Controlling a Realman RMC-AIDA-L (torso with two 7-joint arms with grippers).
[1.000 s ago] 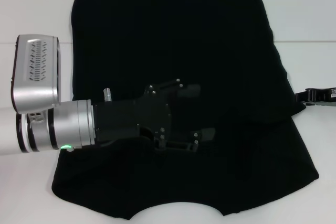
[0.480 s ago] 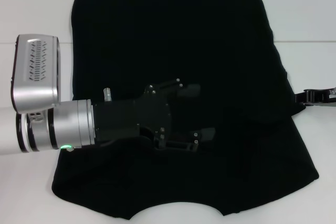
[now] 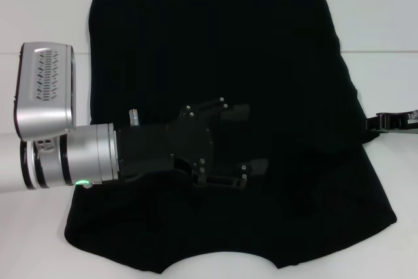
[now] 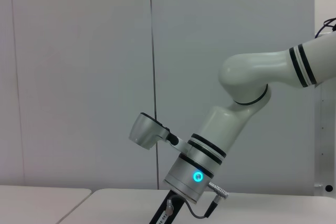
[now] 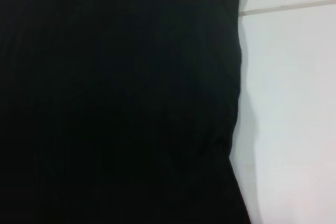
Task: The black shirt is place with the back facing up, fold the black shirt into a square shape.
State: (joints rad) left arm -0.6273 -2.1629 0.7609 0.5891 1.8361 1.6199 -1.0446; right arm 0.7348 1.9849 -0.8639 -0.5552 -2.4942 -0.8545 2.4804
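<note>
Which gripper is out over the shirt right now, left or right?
The left gripper, open above the plain matte-black fabric shirt; the right gripper sits at the shirt's right edge.

Silver wrist [image 3: 72,158] with green light, black screw-studded left hand [image 3: 245,140], white black-banded arm [image 4: 252,82].

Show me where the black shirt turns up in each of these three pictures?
Head view: the black shirt spreads across most of the white table.
Left wrist view: not in it; only wall and the other arm show.
Right wrist view: the shirt fills most of the picture.
Shared landmark: the table seam, also in the right wrist view.
</note>
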